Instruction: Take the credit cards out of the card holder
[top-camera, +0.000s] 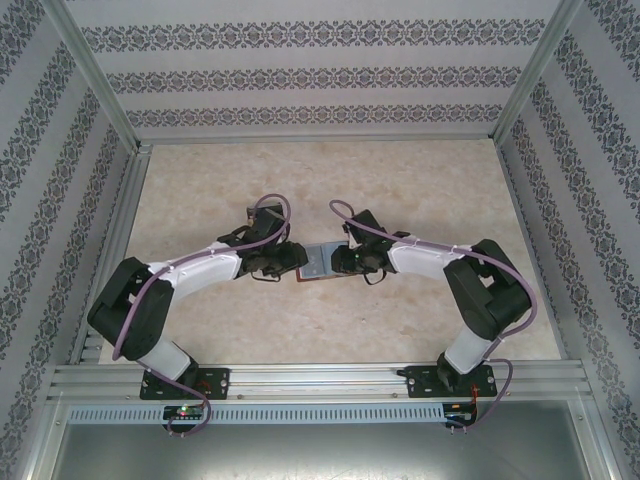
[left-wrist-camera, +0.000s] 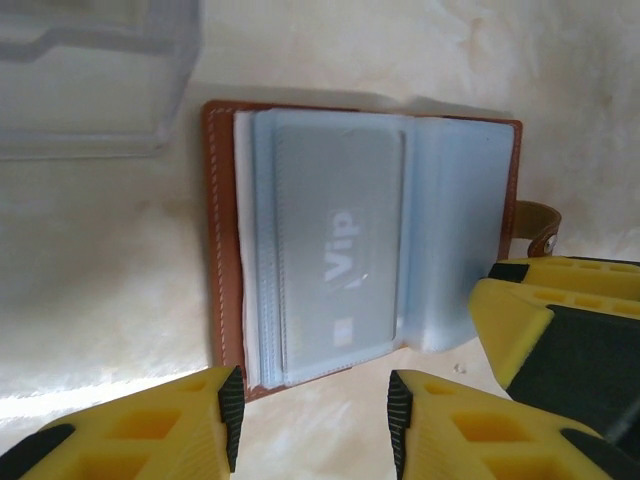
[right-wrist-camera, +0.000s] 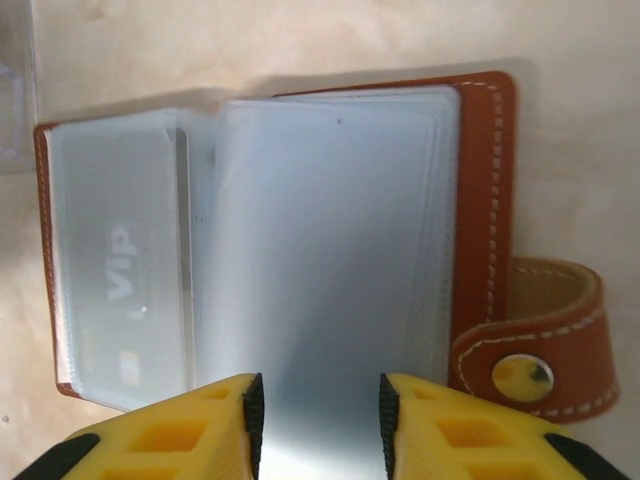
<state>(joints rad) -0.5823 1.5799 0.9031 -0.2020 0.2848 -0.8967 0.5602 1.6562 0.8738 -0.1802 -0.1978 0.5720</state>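
Note:
The card holder (top-camera: 318, 262) lies spread open on the table between my two grippers, brown leather (left-wrist-camera: 222, 240) around bluish plastic sleeves. A light blue-grey credit card (left-wrist-camera: 340, 260) printed "Vip" sits inside a sleeve, also seen at the left of the right wrist view (right-wrist-camera: 115, 270). My left gripper (left-wrist-camera: 315, 400) is open, with bare table between its fingers just short of the holder's near edge. My right gripper (right-wrist-camera: 320, 400) is open over the other sleeve page (right-wrist-camera: 330, 230), which runs under the gap between its fingers. One right finger (left-wrist-camera: 540, 330) shows by the holder's tab side.
A clear plastic box (left-wrist-camera: 90, 70) stands close beyond the holder's corner. The holder's snap tab (right-wrist-camera: 530, 350) sticks out at its side. Patterned walls and a metal frame (top-camera: 100, 90) enclose the beige table (top-camera: 400, 180).

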